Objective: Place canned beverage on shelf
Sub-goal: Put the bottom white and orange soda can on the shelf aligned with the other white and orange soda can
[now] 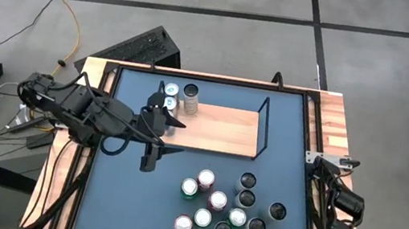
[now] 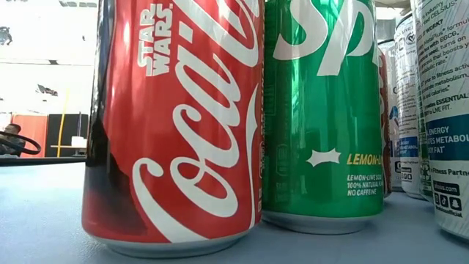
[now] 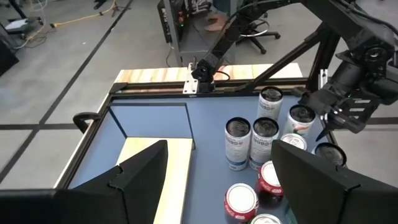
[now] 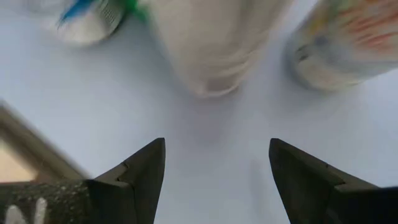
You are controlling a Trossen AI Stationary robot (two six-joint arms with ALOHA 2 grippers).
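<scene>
Left gripper: fingers spread, holding nothing, hovering over the shelf's near-left corner.
Shelf: light-wood board at the table's far middle, black rail upright at its right end.
Cans on shelf: four standing at its left end.
Loose cans: clustered on the blue table, in front of the shelf.
Right gripper: fingers apart, empty, low by the cluster's right-hand cans.

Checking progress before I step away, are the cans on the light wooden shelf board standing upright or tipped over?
Upright: three of the four cans on the light wooden shelf board show round tops from above.
</scene>
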